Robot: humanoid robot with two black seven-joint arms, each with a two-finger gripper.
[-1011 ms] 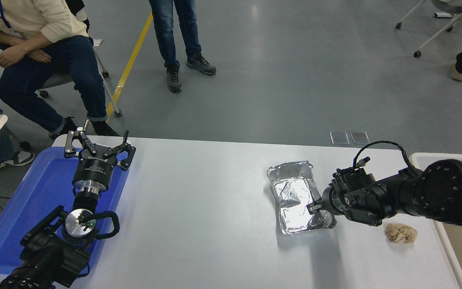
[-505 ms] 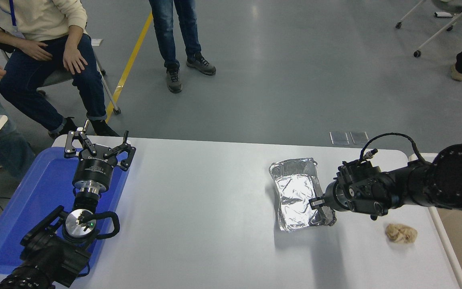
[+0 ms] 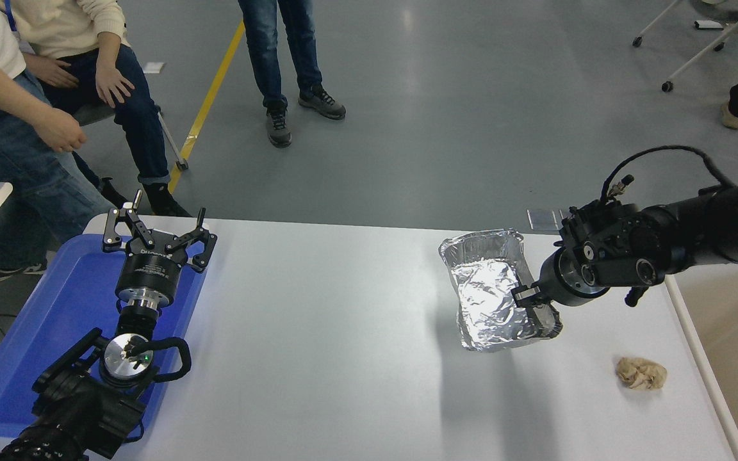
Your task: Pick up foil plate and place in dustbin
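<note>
The foil plate, a crinkled silver tray with raised rims and rounded corners, hangs tilted above the right part of the white bench, its shiny inside turned toward the camera; a soft shadow lies on the bench below and left of it. The right gripper is clamped on the plate's right rim near the lower corner, one finger inside the tray and the rest hidden behind the foil. The right arm reaches in from the right edge, roughly level, its wrist angled down and left, a black cable looping above it. Nothing can be seen lying in the plate. A small crumpled tan paper ball lies on the bench well below and right of the plate. The dustbin shows only as a cream rim and beige inside at the right edge, just beside the bench. The left gripper is parked at lower left over a flat blue tray, its fingers spread wide and empty.
</note>
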